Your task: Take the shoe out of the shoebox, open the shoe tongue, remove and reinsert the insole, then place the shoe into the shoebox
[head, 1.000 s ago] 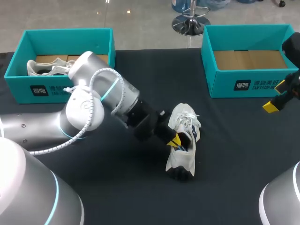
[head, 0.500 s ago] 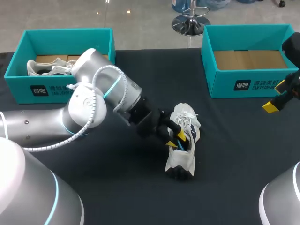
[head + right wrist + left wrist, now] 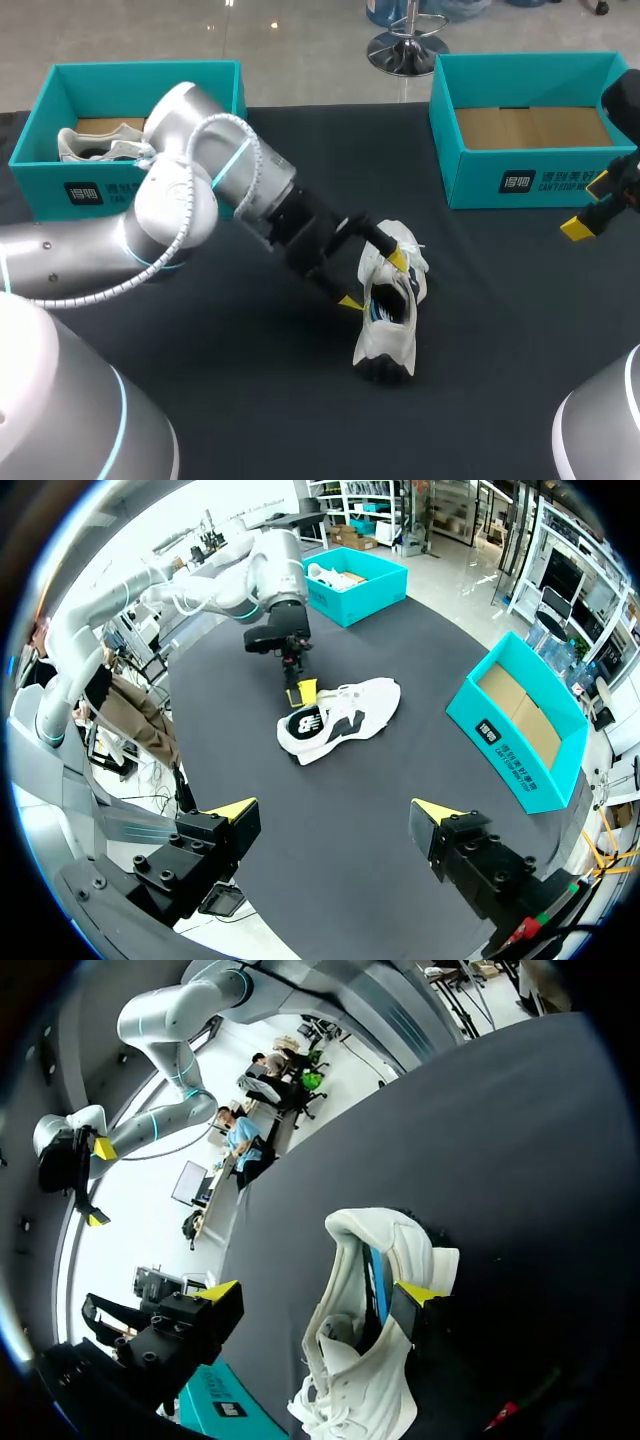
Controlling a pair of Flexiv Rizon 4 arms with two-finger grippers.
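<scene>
Since a second ago the left gripper [image 3: 374, 281] has turned and spread wide: one tip sits over the white shoe's tongue, the other outside at its 9 o'clock, gripping nothing. The shoe lies on the table [image 3: 250, 400], a shoebox [image 3: 540, 185] at its 1 o'clock.

Left wrist view: one finger [image 3: 418, 1302] is at the shoe's outer side, the other clear of it.

Right wrist view: the right gripper [image 3: 335, 812] gapes, holding nothing, with the shoe [image 3: 345, 710] ahead.

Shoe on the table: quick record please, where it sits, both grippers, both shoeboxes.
left shoebox: holds a second shoe
right shoebox: bare cardboard floor
shoe: white, on the black table, between the shoeboxes
left gripper: open; one finger above the shoe's tongue, the other outside
right gripper: open, holding nothing, beside the right shoebox
</scene>
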